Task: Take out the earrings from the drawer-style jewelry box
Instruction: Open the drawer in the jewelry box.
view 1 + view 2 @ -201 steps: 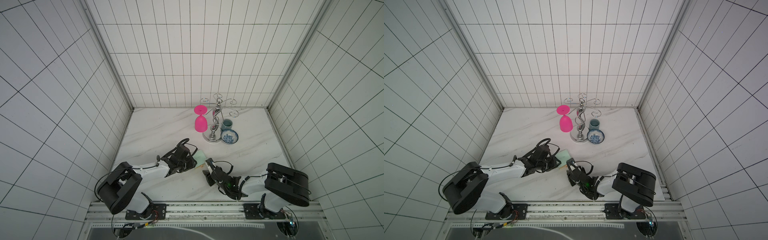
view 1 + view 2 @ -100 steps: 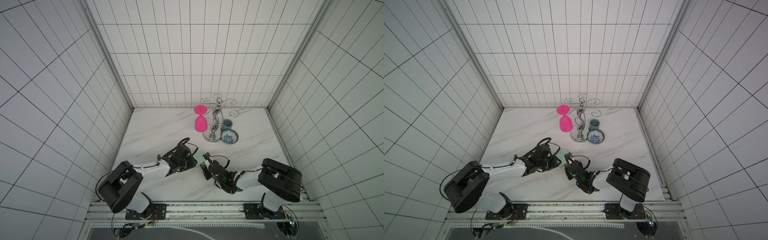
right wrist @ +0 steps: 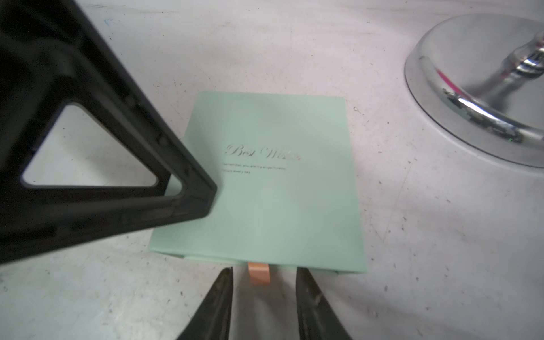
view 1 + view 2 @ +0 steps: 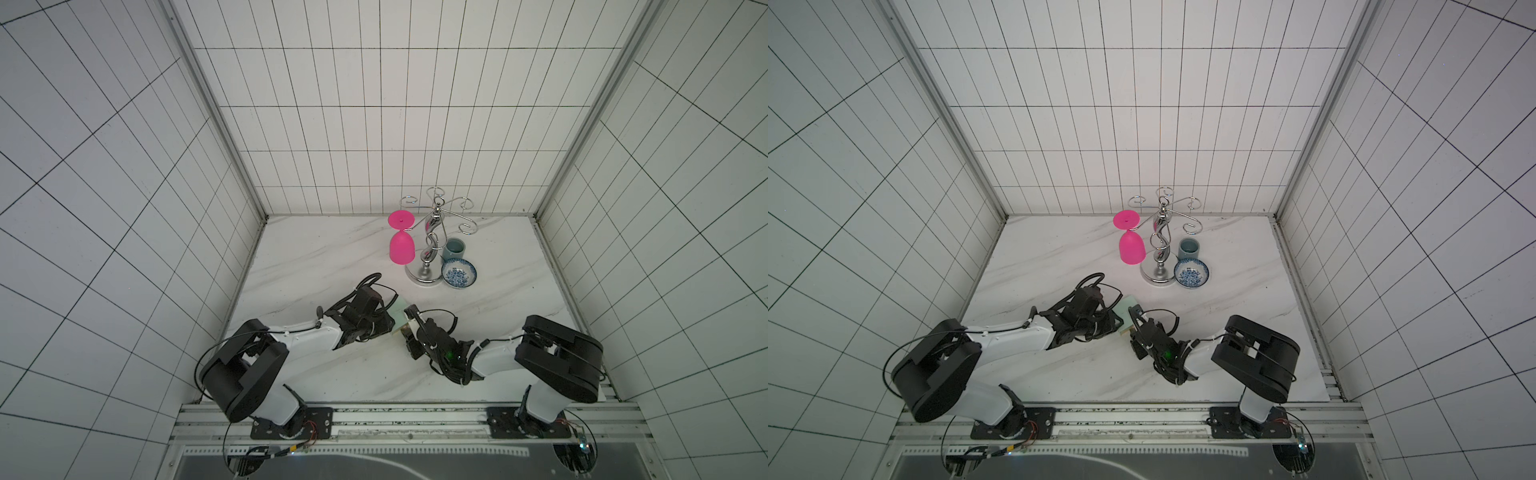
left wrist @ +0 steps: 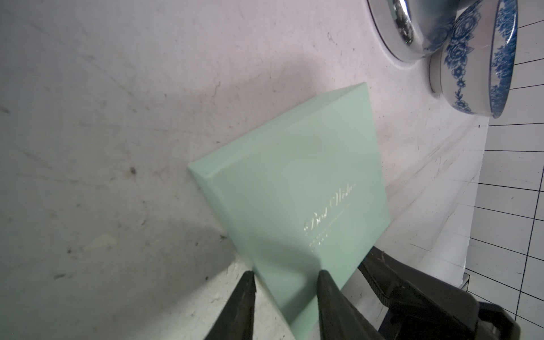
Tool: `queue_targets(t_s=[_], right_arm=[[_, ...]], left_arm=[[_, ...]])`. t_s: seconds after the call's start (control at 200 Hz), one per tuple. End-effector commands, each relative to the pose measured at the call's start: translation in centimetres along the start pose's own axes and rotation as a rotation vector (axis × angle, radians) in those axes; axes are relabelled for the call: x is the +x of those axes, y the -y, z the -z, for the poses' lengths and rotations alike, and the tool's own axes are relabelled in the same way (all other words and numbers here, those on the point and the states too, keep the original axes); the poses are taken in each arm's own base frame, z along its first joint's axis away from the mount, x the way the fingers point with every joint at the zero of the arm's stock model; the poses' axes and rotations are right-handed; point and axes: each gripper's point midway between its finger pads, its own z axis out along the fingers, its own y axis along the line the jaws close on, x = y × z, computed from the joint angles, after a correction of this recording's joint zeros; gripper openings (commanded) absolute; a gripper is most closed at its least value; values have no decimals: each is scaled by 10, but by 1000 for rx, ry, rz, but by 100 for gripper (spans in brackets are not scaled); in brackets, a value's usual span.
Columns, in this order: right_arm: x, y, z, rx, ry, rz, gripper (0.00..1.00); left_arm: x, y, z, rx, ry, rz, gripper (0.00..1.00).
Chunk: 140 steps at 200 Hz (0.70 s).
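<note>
Right gripper (image 3: 264, 270) advanced, jaws apart astride pull tab (image 3: 259, 275), clear only in right-wrist view; left gripper (image 5: 285, 273) pinches drawer-style jewelry box (image 3: 265, 200) corner.

Bright even light, soft shadows, wrist views slightly blurred.

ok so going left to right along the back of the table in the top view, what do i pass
pink goblet → chrome stand → blue-and-white bowl; the teal cup overlaps the bowl, so it is left out
</note>
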Motion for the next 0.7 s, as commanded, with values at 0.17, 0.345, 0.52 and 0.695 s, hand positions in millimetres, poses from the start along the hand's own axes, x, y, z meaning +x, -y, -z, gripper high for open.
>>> queue_targets(t_s=[0.17,0.345,0.52,0.695], right_arm=[[-36,-4,-11,-12,48,0,33],[-37,-8,-13,-30,43,1,32],[-36,-9,-17,-31,34,4,29],[-35,-6,-18,-29,27,2,19]], left_arm=[[-2,-4,-4,-32,0,-7,35],[-2,-4,-6,-31,-2,-7,35],[-2,-3,-6,-31,-2,-10,35],[-3,-4,-6,-34,-1,-11,35]])
